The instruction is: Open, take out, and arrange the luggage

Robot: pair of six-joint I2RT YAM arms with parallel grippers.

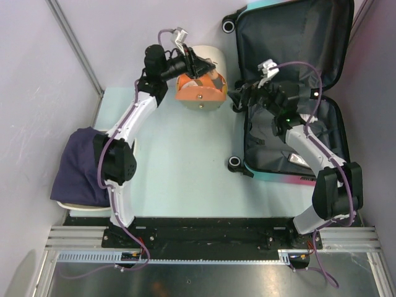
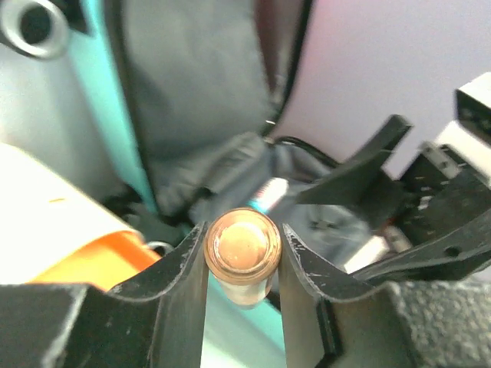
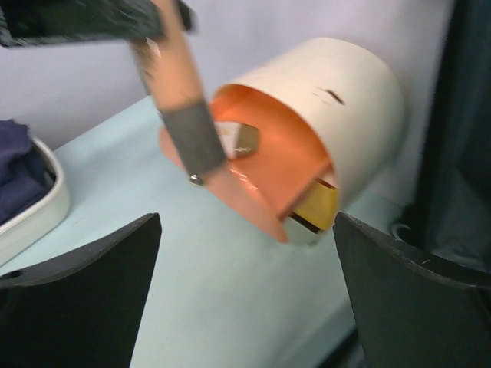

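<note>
The luggage (image 1: 291,37) lies open at the right, its lid propped up and its grey lining (image 2: 199,100) showing; its dark edge (image 3: 468,115) borders the right wrist view. My left gripper (image 1: 199,67) (image 2: 244,253) is shut on a slim pinkish bottle (image 2: 244,247) (image 3: 188,123) with a rose-gold cap, held above the cream cylindrical box (image 1: 207,55) (image 3: 345,100). The box's orange-lined flap hangs open. My right gripper (image 1: 238,99) (image 3: 245,284) is open and empty at the luggage's left rim, facing the box.
A navy cloth (image 1: 77,167) (image 3: 19,165) fills a white tray (image 3: 38,215) at the table's left edge. Pale walls close in on the left, back and right. Pale blue tabletop (image 1: 185,161) lies between the arms.
</note>
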